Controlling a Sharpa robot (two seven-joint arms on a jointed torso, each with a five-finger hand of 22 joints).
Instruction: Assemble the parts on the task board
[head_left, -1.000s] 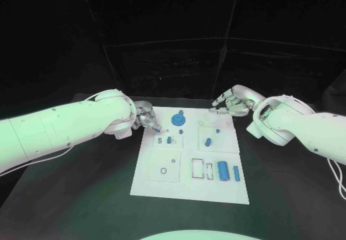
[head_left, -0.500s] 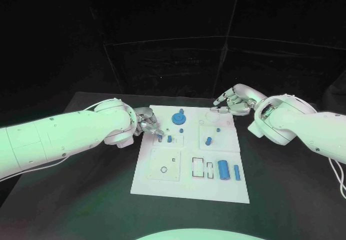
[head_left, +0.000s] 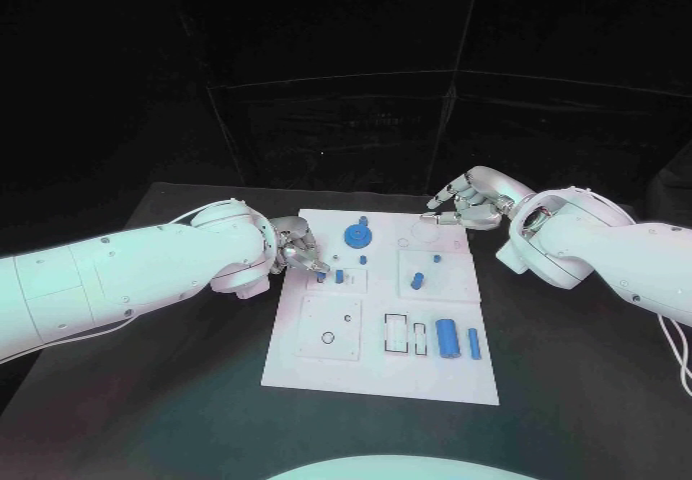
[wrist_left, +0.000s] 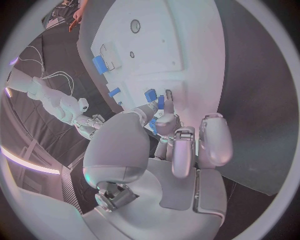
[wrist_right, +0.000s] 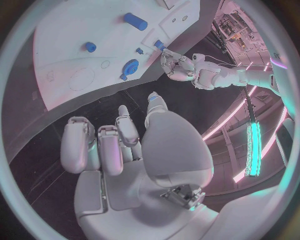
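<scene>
Left hand (head_left: 299, 247): at the task board's (head_left: 332, 370) ten o'clock edge, fingertips pinching a small blue part (wrist_left: 160, 102).
Right hand (head_left: 464, 205): hovers at one o'clock, fingers curled, holding nothing.
Handling: part looks light, rigid, smooth; likely best pinched by its sides.

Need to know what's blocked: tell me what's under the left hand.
The left hand hangs over the task board's left edge, fingertips beside small blue parts. Whatever lies directly beneath its fingers is covered.
</scene>
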